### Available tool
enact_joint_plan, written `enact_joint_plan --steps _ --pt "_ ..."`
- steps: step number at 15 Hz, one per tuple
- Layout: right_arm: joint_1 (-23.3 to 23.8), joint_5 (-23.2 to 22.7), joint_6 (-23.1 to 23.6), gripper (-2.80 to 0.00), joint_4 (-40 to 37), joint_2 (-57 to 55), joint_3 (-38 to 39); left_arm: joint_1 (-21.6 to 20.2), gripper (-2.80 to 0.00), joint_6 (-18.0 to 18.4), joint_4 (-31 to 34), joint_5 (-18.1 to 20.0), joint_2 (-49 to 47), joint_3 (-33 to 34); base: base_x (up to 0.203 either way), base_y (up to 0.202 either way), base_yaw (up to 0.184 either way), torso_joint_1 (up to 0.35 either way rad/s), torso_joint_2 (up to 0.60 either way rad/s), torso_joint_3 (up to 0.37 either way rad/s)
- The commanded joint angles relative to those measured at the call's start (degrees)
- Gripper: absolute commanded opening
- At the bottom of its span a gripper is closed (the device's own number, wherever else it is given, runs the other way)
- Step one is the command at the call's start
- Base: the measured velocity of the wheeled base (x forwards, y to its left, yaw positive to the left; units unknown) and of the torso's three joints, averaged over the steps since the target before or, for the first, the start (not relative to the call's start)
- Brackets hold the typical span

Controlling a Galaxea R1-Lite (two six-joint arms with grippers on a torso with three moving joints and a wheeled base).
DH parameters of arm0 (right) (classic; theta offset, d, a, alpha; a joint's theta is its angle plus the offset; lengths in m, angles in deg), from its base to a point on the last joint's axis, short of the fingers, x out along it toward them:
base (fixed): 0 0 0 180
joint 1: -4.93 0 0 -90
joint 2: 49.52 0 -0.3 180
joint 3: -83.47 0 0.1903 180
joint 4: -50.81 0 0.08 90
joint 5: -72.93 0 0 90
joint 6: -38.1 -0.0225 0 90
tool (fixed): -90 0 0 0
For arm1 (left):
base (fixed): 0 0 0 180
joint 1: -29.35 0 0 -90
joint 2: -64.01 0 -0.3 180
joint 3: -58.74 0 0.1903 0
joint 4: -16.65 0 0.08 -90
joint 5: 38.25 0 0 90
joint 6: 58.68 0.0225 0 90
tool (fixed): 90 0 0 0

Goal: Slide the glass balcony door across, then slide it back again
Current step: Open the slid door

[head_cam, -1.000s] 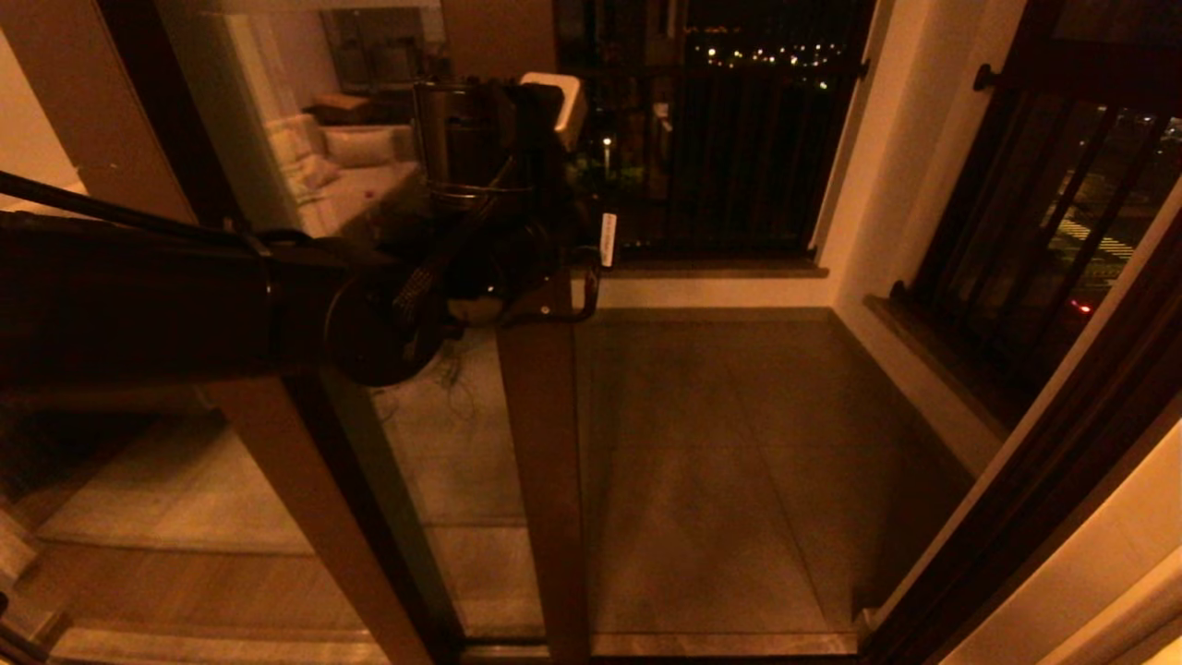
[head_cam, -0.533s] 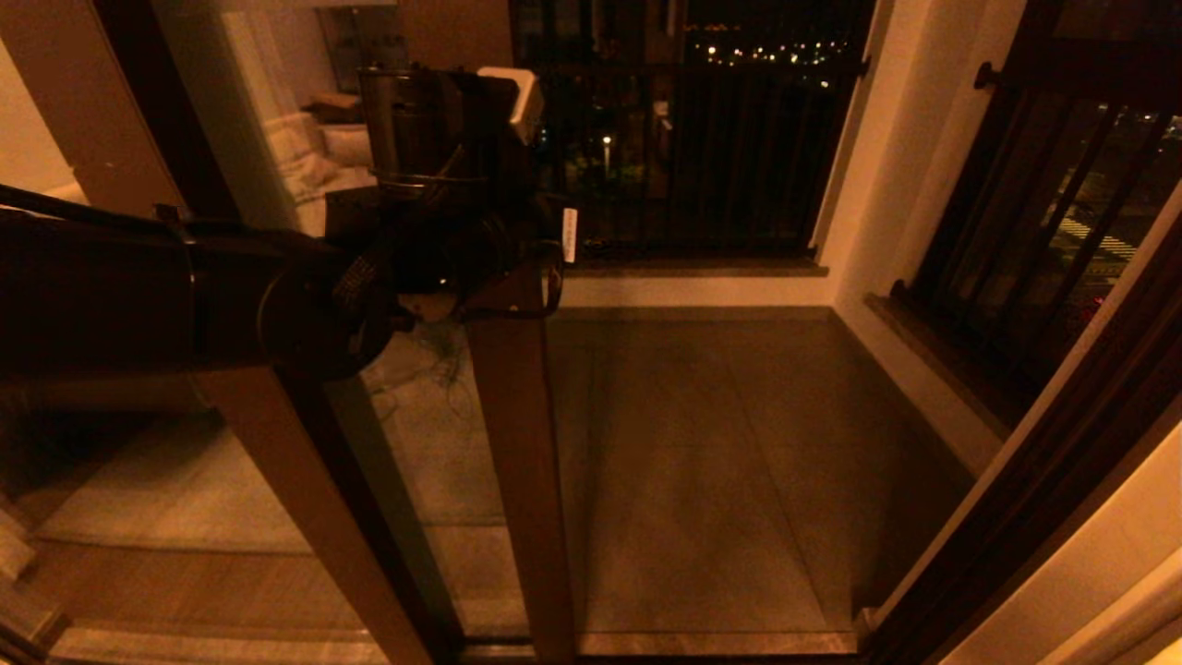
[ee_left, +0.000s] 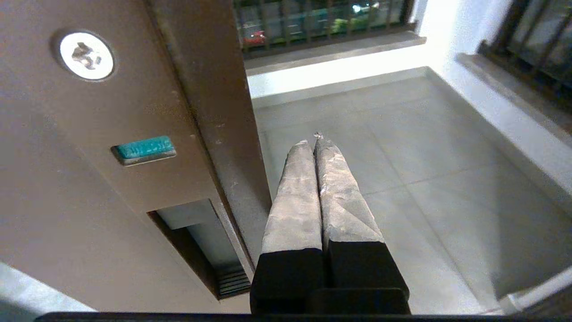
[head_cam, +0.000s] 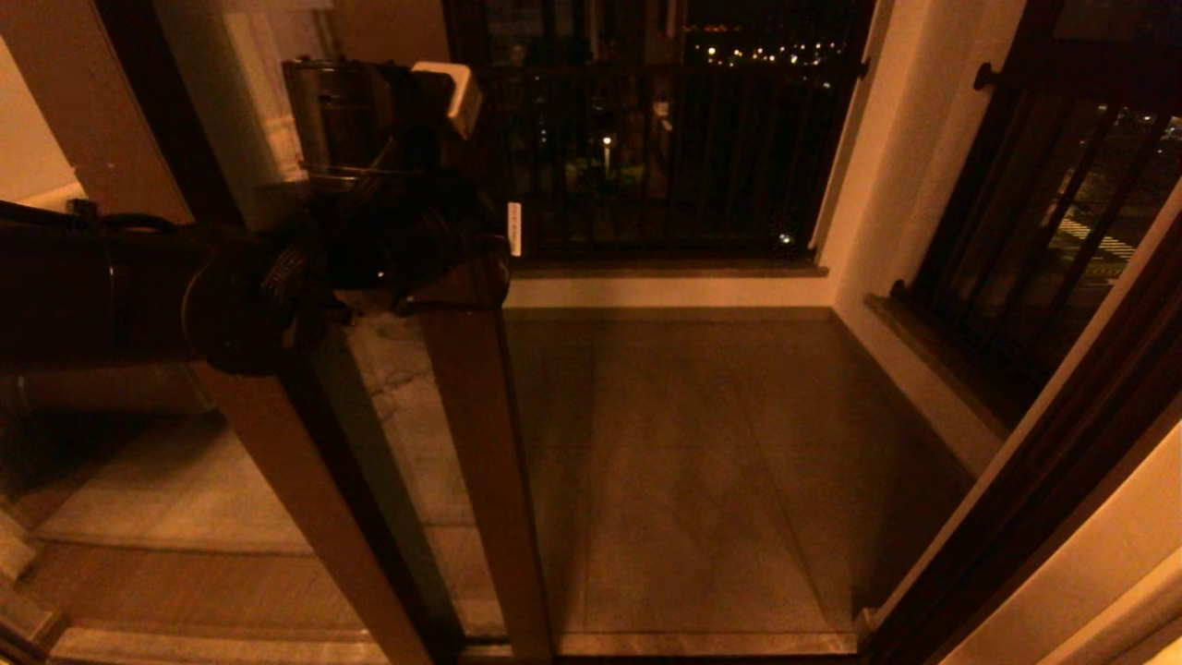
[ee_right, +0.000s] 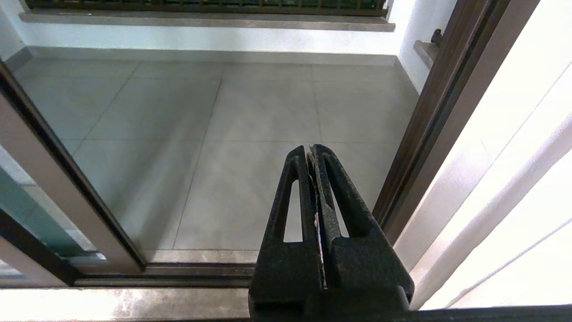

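- We saw the left gripper [ee_left: 313, 143] with its two fingers pressed together, nothing held between them, sitting just beside the free edge of the glass balcony door [head_cam: 471, 443].
- In the left wrist view the brown stile of the door [ee_left: 134, 134] filled the area next to the fingers [ee_left: 292, 197]; it carried a round cross-head screw [ee_left: 86, 55], a small teal tab [ee_left: 144, 150] and a recessed handle pocket [ee_left: 201, 241].
- We could not tell whether the fingers touched the stile edge; they were right alongside it.
- In the head view the left arm [head_cam: 138, 296] reached in from the left at about handle height, its wrist in front of the stile.
- The door stood left of centre, partly open, with tiled balcony floor [head_cam: 702, 443] showing to its right and a black barred railing [head_cam: 665, 157] at the far end.
- The right gripper [ee_right: 313, 150] was pinched closed too, holding nothing, pointing nearly level out toward the balcony near the right door jamb [ee_right: 429, 120]; it was out of the head view.
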Motion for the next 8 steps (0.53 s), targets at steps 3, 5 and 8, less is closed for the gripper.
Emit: enact_joint_plan --steps 3,5,8 --pt "0.04 -0.05 0.06 -2.8 0.04 -0.05 0.01 -2.45 -2.8 0.06 -0.04 0.02 2.06 2.57 0.0 0.0 0.0 0.0 0.0 0.0" --pt "-0.04 -0.05 0.06 -2.8 -0.05 -0.05 0.01 -3.26 -2.8 0.06 -0.04 0.03 2.41 2.75 0.0 0.0 0.0 0.0 0.0 0.0" --pt "-0.04 -0.05 0.06 -2.8 0.02 -0.05 0.01 -4.81 -2.8 0.06 -0.04 0.15 3.25 3.74 0.0 0.0 0.0 0.0 0.0 0.0"
